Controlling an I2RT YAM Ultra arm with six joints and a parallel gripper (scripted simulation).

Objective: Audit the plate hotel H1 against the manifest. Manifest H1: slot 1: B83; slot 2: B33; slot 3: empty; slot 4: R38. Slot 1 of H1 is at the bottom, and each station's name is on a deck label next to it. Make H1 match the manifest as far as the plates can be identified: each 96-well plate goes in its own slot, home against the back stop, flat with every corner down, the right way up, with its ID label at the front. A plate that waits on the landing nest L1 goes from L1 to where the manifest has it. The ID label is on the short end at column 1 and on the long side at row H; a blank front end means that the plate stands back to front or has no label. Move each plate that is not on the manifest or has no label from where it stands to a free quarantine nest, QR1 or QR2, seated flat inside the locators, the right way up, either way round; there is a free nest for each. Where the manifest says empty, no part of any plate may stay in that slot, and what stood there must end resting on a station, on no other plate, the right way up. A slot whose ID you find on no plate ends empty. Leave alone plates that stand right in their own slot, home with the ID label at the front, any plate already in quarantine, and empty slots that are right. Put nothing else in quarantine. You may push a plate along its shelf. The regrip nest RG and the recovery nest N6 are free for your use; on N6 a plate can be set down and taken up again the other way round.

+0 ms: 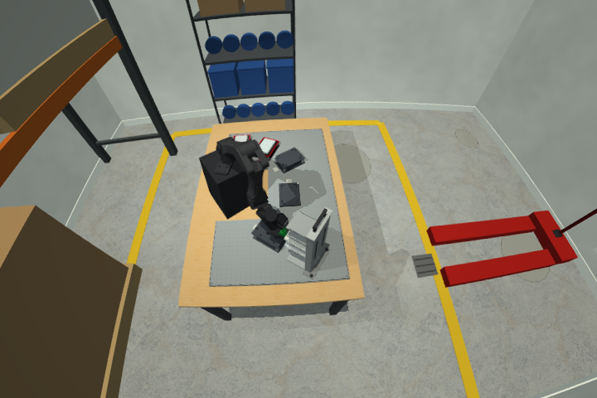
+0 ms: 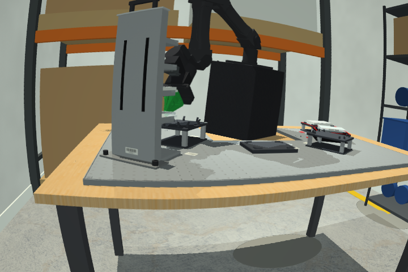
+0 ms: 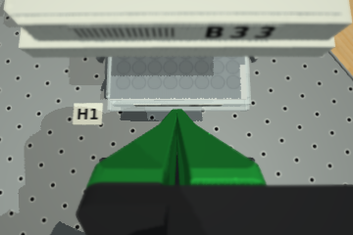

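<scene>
The plate hotel H1 (image 1: 308, 240) stands at the front right of the deck, and its deck label H1 (image 3: 87, 114) shows in the wrist view. My gripper (image 3: 176, 117) has its green fingers shut on nothing and points at the hotel's open front, as the exterior view also shows (image 2: 171, 101). A plate with a barcode and the ID B33 (image 3: 238, 32) on its front end fills the top of the wrist view. Below it lies a clear 96-well plate (image 3: 176, 83). Its front edge is just ahead of my fingertips, and I cannot tell if they touch. I read no ID on that edge.
A raised black nest (image 2: 182, 125) stands empty right in front of the hotel, under my wrist. A flat black nest (image 1: 289, 193) and a raised one (image 1: 289, 159) lie mid-deck. Two red-edged nests (image 1: 267, 145) (image 1: 241, 138) at the back hold white plates. The arm's black base box (image 1: 221, 180) stands at the left.
</scene>
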